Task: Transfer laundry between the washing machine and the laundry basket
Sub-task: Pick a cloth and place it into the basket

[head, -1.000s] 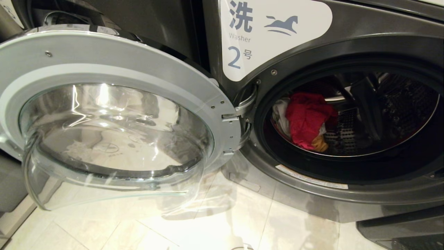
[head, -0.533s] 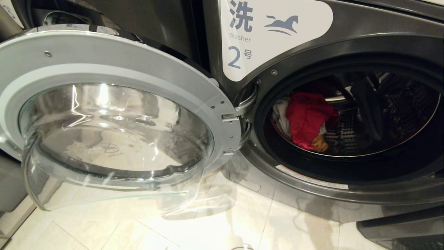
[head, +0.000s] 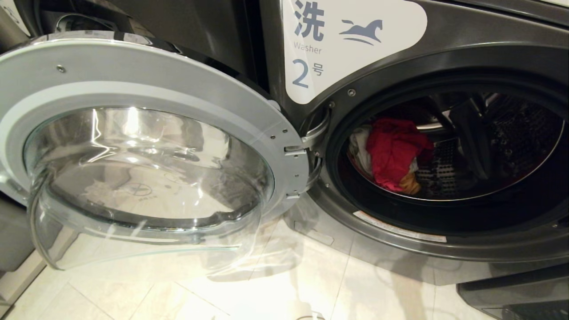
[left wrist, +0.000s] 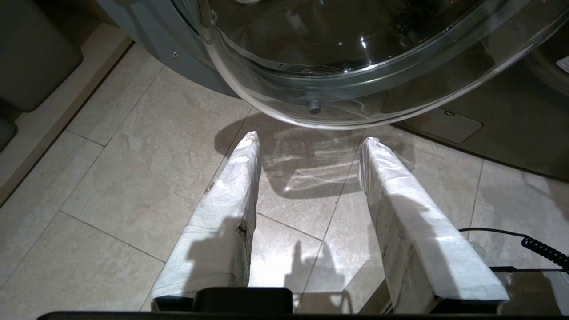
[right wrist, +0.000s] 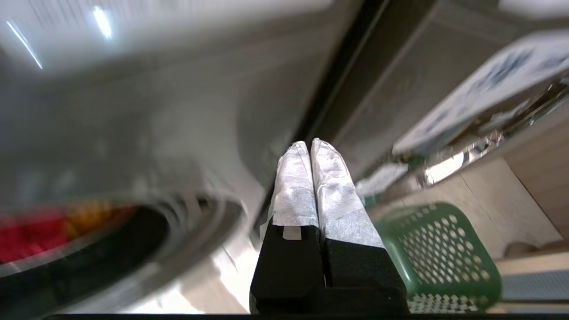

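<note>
Nothing in the head view had shifted since a second earlier: laundry (head: 393,153) lay heaped at the drum's left wall inside the washer (head: 444,58), door swung wide for access. Right gripper (right wrist: 306,149) was pressed together, empty, near the basket (right wrist: 438,255); left gripper (left wrist: 309,144) (parked over floor tiles) stood spread, holding nothing.

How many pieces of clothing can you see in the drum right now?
3, bunched at the drum's left side: a red piece in front, a white one behind it to the left, a small yellow-orange one below. More may be hidden.
</note>
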Robot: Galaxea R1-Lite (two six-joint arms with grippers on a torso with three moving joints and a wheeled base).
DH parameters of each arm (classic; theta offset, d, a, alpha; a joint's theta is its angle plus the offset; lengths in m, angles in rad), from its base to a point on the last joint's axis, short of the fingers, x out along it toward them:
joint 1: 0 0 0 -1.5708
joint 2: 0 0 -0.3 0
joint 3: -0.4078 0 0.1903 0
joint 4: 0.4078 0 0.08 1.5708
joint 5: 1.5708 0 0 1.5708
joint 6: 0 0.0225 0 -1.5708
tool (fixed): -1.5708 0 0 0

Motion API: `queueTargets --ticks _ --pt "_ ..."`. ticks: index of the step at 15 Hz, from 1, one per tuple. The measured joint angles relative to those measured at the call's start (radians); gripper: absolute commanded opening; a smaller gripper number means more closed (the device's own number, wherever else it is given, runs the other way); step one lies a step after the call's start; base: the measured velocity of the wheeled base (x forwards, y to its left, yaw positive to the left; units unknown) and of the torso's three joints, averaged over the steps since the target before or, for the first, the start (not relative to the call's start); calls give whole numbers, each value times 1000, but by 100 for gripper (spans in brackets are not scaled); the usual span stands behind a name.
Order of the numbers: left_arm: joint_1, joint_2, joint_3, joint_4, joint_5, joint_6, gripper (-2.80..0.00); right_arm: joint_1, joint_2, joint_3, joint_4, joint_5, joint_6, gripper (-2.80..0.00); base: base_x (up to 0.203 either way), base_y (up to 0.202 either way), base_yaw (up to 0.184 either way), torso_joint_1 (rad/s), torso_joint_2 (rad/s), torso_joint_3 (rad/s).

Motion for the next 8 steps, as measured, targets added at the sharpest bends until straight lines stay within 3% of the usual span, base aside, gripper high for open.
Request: queueTargets --ticks 8 --pt "0 0 0 0 0 0 -280 -275 61 -433 277 126 -6 -280 0 0 0 0 0 0"
